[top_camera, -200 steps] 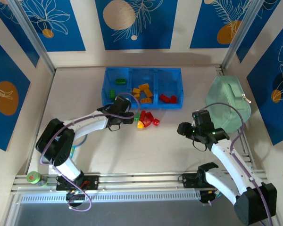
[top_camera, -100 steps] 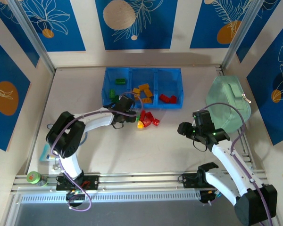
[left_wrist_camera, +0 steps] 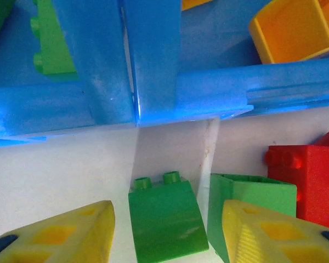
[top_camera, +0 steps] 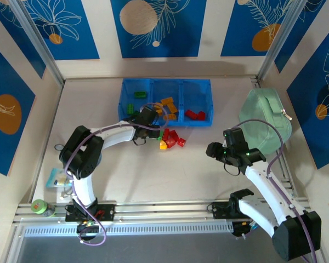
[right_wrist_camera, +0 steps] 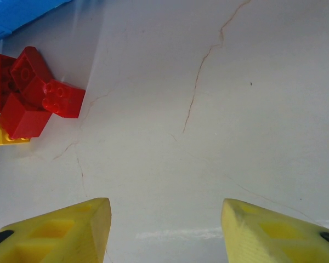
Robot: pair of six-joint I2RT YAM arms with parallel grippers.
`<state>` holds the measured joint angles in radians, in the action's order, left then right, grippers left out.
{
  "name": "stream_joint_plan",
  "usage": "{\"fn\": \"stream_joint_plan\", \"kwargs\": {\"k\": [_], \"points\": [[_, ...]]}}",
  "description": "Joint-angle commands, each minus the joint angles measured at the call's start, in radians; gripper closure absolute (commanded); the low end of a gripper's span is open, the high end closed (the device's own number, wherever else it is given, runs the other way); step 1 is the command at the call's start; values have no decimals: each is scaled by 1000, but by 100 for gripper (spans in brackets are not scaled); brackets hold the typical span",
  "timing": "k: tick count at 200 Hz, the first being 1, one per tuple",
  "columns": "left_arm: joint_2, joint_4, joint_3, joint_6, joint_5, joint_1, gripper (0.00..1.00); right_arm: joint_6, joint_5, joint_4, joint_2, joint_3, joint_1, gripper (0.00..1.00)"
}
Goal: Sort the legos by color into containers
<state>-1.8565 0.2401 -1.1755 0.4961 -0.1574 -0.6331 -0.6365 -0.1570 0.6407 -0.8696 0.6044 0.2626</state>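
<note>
Straddling a green lego [left_wrist_camera: 163, 219] with left jaws released, tray [left_wrist_camera: 153, 104] just ahead.
Right jaws released above surface [right_wrist_camera: 236, 109], red legos [right_wrist_camera: 30, 101] ahead-left.

Bright, even light (wrist close-ups soft).

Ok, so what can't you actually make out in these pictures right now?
- Top view: left gripper covers the green lego between its fingers.
- Left wrist view: red lego cut off by the right edge.
- Right wrist view: yellow lego mostly under red legos, cut by the left edge.
</note>
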Motion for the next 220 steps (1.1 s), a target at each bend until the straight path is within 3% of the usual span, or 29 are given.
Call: {"fn": "stream_joint_plan", "kwargs": {"k": [1, 132, 220], "points": [[-29, 36, -17, -10, 1, 13, 46, 6, -9, -6, -1, -6, 0, 44], [-10, 20, 46, -19, 7, 35, 54, -3, -4, 7, 17, -12, 0, 44], [64, 55, 71, -33, -16, 35, 69, -8, -13, 16, 38, -21, 0, 44]]}}
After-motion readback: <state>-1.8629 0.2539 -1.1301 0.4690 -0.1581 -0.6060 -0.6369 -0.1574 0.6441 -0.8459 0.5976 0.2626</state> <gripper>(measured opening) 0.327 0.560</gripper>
